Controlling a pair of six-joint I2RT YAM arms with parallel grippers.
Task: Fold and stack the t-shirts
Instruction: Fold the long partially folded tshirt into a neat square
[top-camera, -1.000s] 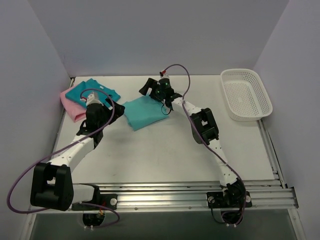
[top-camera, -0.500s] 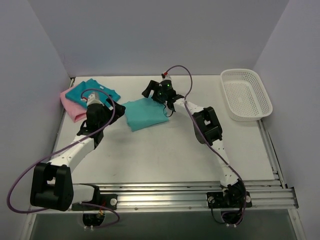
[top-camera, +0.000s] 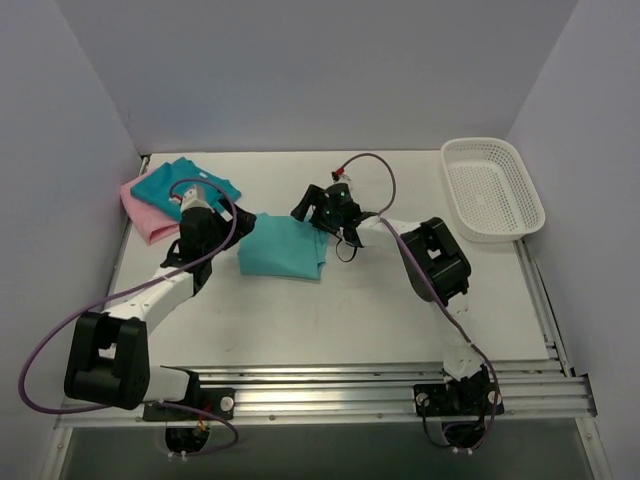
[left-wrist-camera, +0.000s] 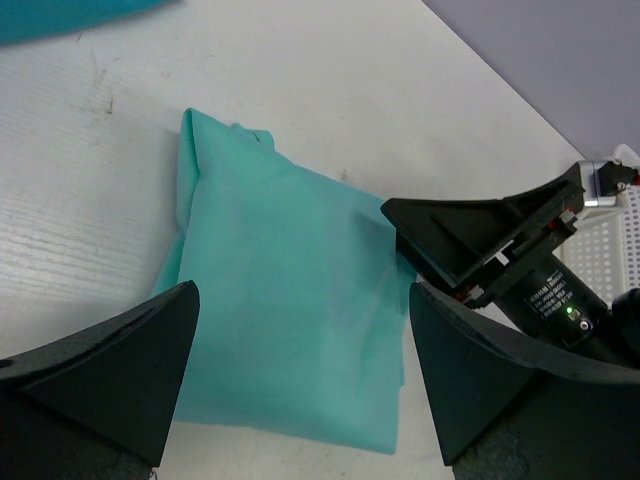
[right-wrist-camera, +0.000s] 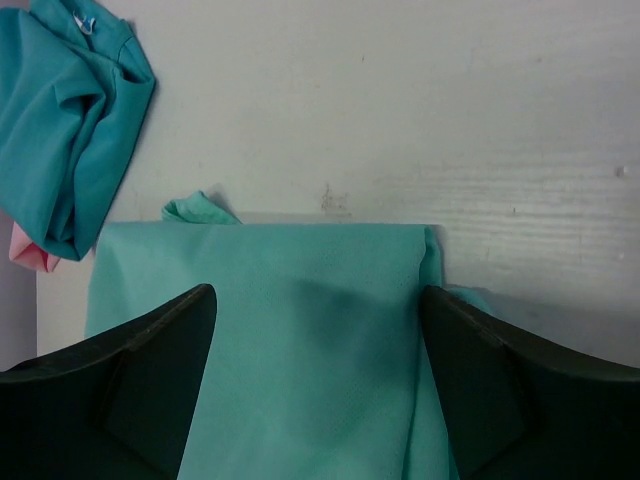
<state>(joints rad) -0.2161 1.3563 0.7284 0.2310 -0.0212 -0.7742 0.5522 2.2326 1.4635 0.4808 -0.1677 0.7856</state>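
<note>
A light sea-green t-shirt (top-camera: 283, 250) lies folded into a rough rectangle at mid-table. My left gripper (top-camera: 230, 228) hovers at its left edge, open, and the cloth (left-wrist-camera: 290, 320) fills the space under its spread fingers (left-wrist-camera: 100, 385). My right gripper (top-camera: 318, 213) hangs over the shirt's far right corner, open, with the cloth (right-wrist-camera: 300, 330) below its wide jaws. A darker teal-blue t-shirt (top-camera: 185, 180) lies crumpled on a pink t-shirt (top-camera: 140, 212) at the far left. The right wrist view also catches the teal-blue shirt (right-wrist-camera: 60, 120) and a sliver of pink (right-wrist-camera: 28, 256).
A white mesh basket (top-camera: 492, 190) stands at the far right by the wall. Walls close in the table on the left, back and right. A metal rail (top-camera: 350, 385) runs along the near edge by the arm bases.
The sea-green shirt has shifted toward the near left and now lies squarer. My right gripper came nearer with it and its jaws narrowed a little. The left gripper edged right.
</note>
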